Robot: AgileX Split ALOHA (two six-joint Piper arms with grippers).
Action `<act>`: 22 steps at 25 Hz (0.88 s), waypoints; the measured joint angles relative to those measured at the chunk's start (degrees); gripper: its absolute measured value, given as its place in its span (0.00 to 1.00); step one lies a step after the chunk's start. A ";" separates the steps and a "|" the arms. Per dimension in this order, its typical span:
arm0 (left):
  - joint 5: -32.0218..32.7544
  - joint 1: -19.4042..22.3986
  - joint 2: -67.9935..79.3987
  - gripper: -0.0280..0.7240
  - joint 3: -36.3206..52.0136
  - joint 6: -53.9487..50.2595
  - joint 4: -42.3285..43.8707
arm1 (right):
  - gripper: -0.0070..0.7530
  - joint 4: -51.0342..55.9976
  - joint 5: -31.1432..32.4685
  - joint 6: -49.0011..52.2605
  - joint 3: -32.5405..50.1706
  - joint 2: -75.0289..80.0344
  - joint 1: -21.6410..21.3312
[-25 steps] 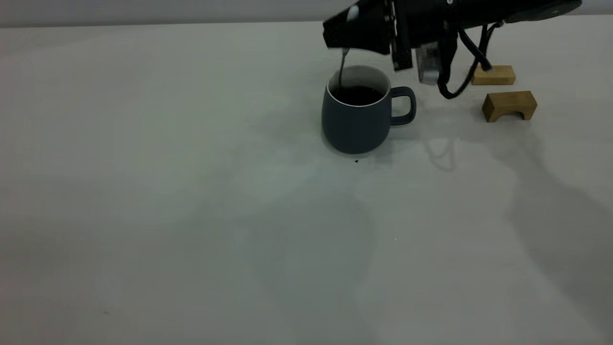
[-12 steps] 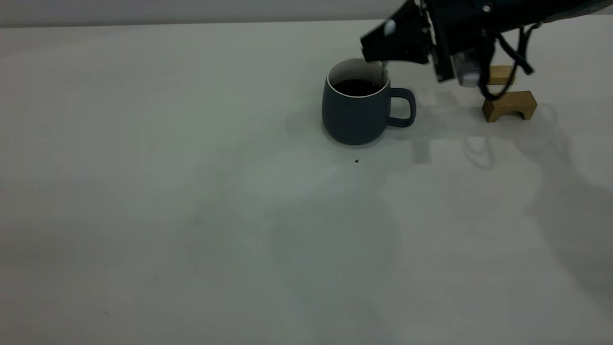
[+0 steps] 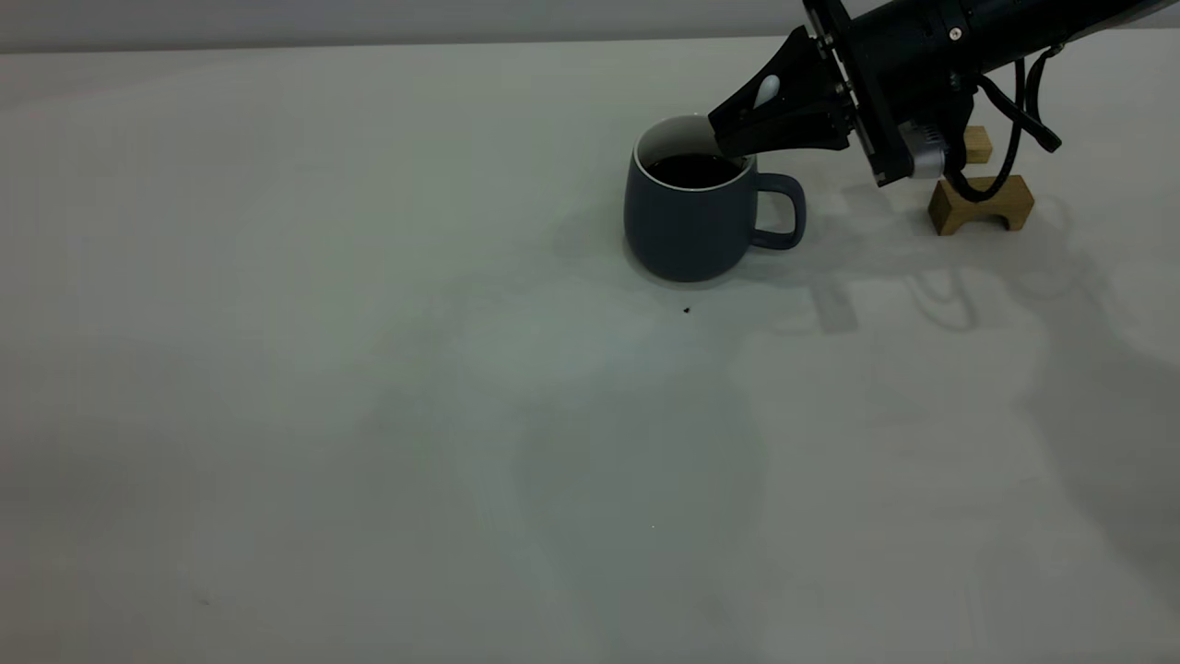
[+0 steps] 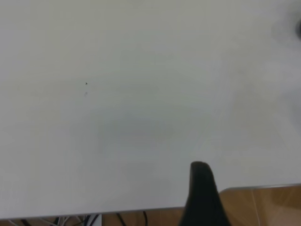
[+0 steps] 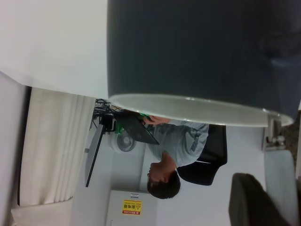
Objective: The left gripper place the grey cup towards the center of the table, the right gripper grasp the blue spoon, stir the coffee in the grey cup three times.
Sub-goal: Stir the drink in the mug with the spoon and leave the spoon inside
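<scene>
1. The grey cup [image 3: 690,219] stood upright near the middle of the table [image 3: 369,369], its handle toward the right arm, with coffee [image 3: 691,170] dark and flat inside it.
2. The right gripper [image 3: 728,138] was tilted low at the cup's handle-side rim, its fingers closed on the blue spoon [image 3: 766,89]. Only the pale handle end showed above the fingers; the bowl was hidden, so whether it sat in the coffee could not be told.
3. The right wrist view showed the cup's wall [image 5: 202,52] and white rim filling the frame at close range, with a seated person [image 5: 176,150] in the background.
4. The left gripper [image 4: 202,193] was parked over bare table at its near edge; whether it was open could not be told.
5. Two wooden blocks [image 3: 980,205] lay beyond the cup's handle, well apart from it.
6. Judged step: letting go of the spoon, leaving it in the cup. To do it well, the spoon should settle inside the wall without pressing the rim, since sideways force would likely slide or tip the unheld cup. A low, gentle release would limit splashing.
</scene>
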 joint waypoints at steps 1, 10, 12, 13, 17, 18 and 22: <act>0.00 0.00 0.00 0.82 0.00 0.00 0.00 | 0.14 0.00 0.00 0.00 0.00 0.00 0.00; 0.00 0.00 0.00 0.82 0.00 0.00 0.00 | 0.15 -0.91 0.19 0.00 0.00 -0.07 0.00; 0.00 0.00 0.00 0.82 0.00 0.00 0.00 | 0.17 -1.36 0.26 0.06 0.00 -0.07 0.00; 0.00 0.00 0.00 0.82 0.00 0.00 0.00 | 0.21 -2.09 0.20 0.06 0.00 -0.07 0.00; 0.00 0.00 0.00 0.82 0.00 0.00 0.00 | 0.44 -2.75 0.04 0.06 0.00 0.00 0.00; 0.00 0.00 0.00 0.82 0.00 0.00 0.00 | 0.52 -2.75 0.04 0.06 0.00 0.00 0.00; 0.00 0.00 0.00 0.82 0.00 0.00 0.00 | 0.80 -3.51 0.04 -1.42 0.00 -0.06 0.00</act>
